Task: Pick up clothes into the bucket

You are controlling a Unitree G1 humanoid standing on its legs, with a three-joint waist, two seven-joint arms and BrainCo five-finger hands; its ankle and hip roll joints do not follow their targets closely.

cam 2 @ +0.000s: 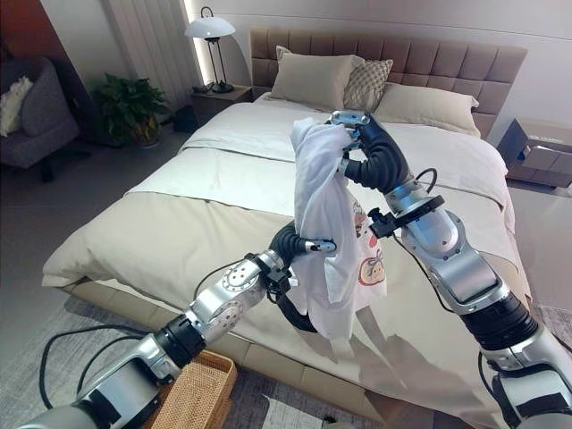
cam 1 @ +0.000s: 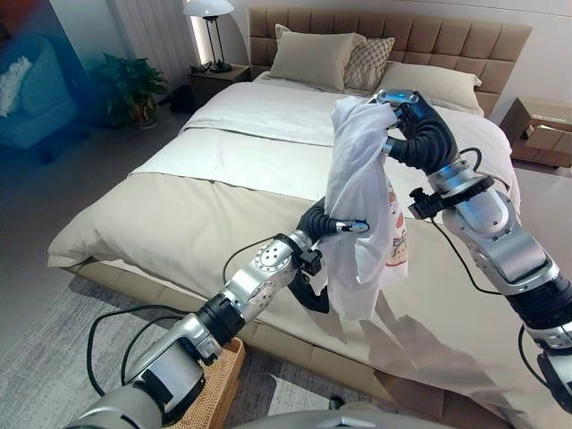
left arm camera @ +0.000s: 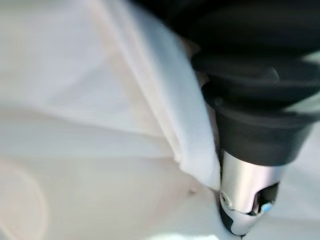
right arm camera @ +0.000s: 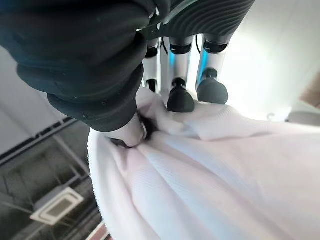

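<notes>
Fingers of right hand [cam 2: 357,125] clamped on shirt [cam 2: 326,223] top, lifted over bed [cam 2: 179,223]; left hand [cam 2: 308,246] open against mid-cloth. Next: swing toward basket [cam 2: 192,393] at 7 o'clock, release

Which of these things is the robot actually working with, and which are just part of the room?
Part of the job: white shirt, held up by the right robot hand; wicker basket on the floor.

Just lying about: bed, pillows, lamp, potted plant, armchair.

The bed [cam 2: 179,232] lay broad and bare straight ahead; pillows [cam 2: 315,79] crowded its far end; a wicker basket [cam 2: 192,393] stood near-left.
</notes>
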